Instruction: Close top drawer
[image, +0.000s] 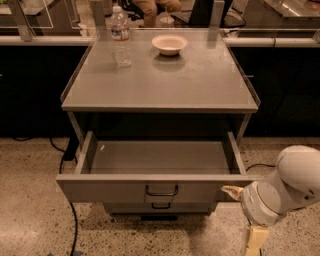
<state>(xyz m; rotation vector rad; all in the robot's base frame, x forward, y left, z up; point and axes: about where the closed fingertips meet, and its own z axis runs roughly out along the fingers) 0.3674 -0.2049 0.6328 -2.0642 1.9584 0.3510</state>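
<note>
The top drawer (115, 189) of the grey metal cabinet is pulled well out and is empty inside. Its flat front panel has a small dark loop handle (161, 191) at the centre. My gripper (234, 191) is at the lower right, on the end of my white arm (285, 187). Its tip is at the right end of the drawer's front panel, touching it or very close to it. It holds nothing that I can see.
A second drawer's handle (161, 205) shows just under the top drawer. On the cabinet top (165, 85) stand a clear water bottle (121, 37) and a pale bowl (169, 44). A black cable (70, 200) runs over the speckled floor at the left. Dark counters stand behind.
</note>
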